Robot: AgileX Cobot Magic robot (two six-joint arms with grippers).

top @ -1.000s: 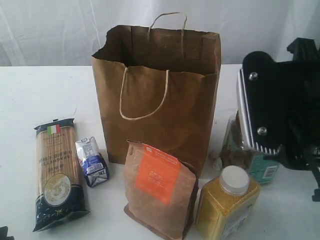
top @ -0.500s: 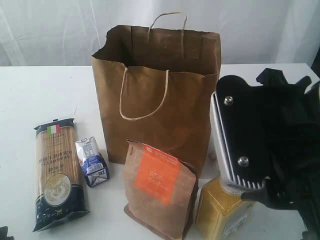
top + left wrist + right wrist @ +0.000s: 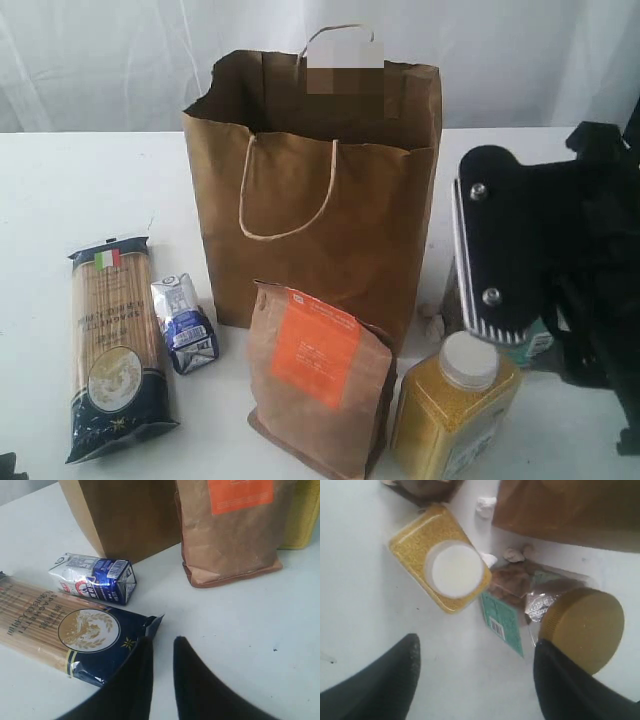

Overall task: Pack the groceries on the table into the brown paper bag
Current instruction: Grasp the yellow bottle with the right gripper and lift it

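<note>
Swinging back off the yellow white-capped jar [image 3: 455,405], the right hand [image 3: 476,685] left its cap in plain sight again and hung wide and empty above it and the gold-lidded clear jar [image 3: 580,627], both on the surface [image 3: 80,180] beside the brown paper bag [image 3: 320,210]. Nothing had been lifted, so the pick looked unsettled. The left hand [image 3: 162,645] hovered narrow and empty by the blue spaghetti packet [image 3: 75,635].

Right gripper [image 3: 476,649] gapes wide; left gripper [image 3: 163,642] stands barely parted.

The blue spaghetti packet [image 3: 90,630] reads "SPAGHETTI" along its clear window.
</note>
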